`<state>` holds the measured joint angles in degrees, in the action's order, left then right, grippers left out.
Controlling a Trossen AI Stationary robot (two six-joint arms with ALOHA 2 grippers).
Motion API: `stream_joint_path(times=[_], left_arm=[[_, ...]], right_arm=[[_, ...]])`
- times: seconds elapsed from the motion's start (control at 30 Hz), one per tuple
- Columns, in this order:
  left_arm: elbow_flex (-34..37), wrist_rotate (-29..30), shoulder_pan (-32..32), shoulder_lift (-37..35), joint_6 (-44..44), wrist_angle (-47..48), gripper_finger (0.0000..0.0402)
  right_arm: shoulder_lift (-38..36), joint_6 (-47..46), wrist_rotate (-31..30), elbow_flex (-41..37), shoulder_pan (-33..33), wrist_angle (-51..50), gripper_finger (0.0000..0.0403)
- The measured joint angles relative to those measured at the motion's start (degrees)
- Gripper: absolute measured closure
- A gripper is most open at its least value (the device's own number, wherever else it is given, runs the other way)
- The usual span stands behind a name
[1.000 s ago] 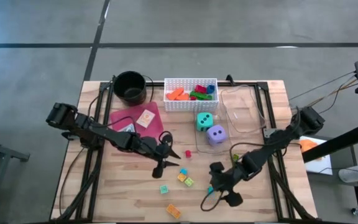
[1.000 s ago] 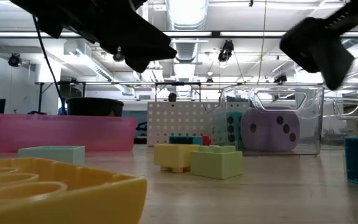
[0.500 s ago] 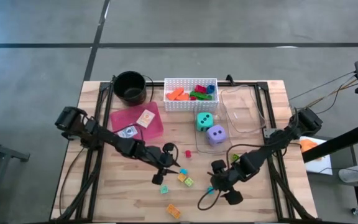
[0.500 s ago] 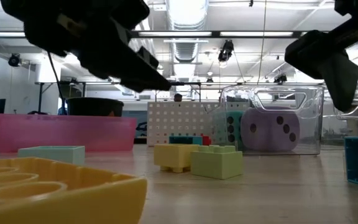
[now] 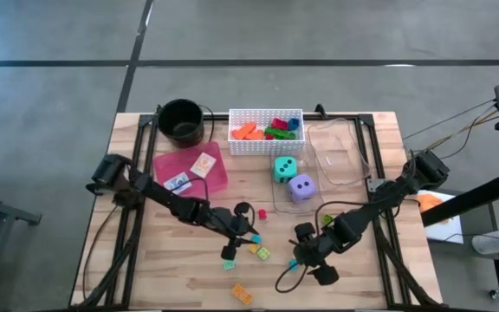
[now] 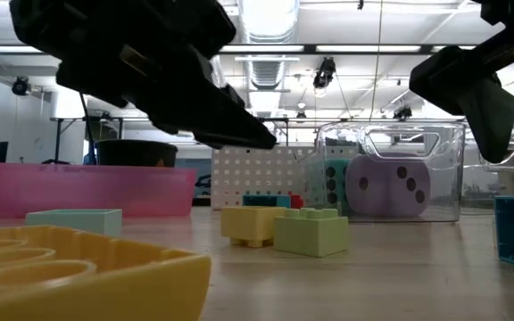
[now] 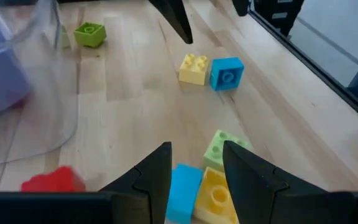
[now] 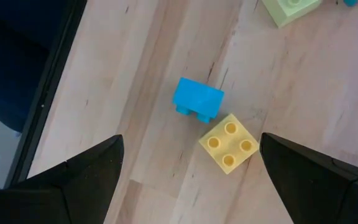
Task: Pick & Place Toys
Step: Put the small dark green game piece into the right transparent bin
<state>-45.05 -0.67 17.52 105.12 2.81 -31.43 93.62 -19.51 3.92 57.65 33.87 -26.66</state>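
Observation:
Small plastic blocks lie loose on the wooden table [image 5: 145, 277]. My left gripper [image 7: 194, 165] hovers open, its fingers close together, over a cluster of a blue block [image 7: 184, 186], a yellow block [image 7: 216, 196] and a green block [image 7: 229, 146], touching none. In the low view it hangs clear of the table. My right gripper [image 8: 191, 174] stands wide open above another blue block [image 8: 197, 99] and yellow block [image 8: 229, 143]. A teal die [image 5: 285, 168] and a purple die [image 5: 301, 186] sit mid-table. The white basket [image 5: 265, 130] holds several blocks.
A pink tray [image 5: 189, 169] with cards and a black bucket [image 5: 181, 121] stand at the far left, and a clear container [image 5: 336, 156] at the far right. A red block [image 5: 261, 212], an orange block [image 5: 242, 295] and a pale green block [image 5: 229, 264] lie scattered nearby.
My left gripper has come down and moved toward the table's near right, over the blue, yellow and green cluster, its finger gap unchanged. My right gripper has stayed in place and tipped slightly. No toy has moved.

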Motion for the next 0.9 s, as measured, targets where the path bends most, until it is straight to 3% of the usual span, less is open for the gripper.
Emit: stream_joint_path(times=[0.5,0.77,0.9], left_arm=[[-3.4,0.0,-0.4,5.6,0.6,3.4,0.0252],[-3.5,0.1,-0.4,4.0,0.6,4.5,0.0252],[-3.5,0.7,-0.4,1.6,0.2,5.6,0.0252]], right_arm=[[-2.0,-0.5,-0.3,0.6,0.0,-4.4,0.0027],[-8.1,-4.6,-11.2,0.0,1.6,-8.1,0.0027],[-11.9,-15.5,-16.6,-1.7,2.8,-14.9,0.0027]])
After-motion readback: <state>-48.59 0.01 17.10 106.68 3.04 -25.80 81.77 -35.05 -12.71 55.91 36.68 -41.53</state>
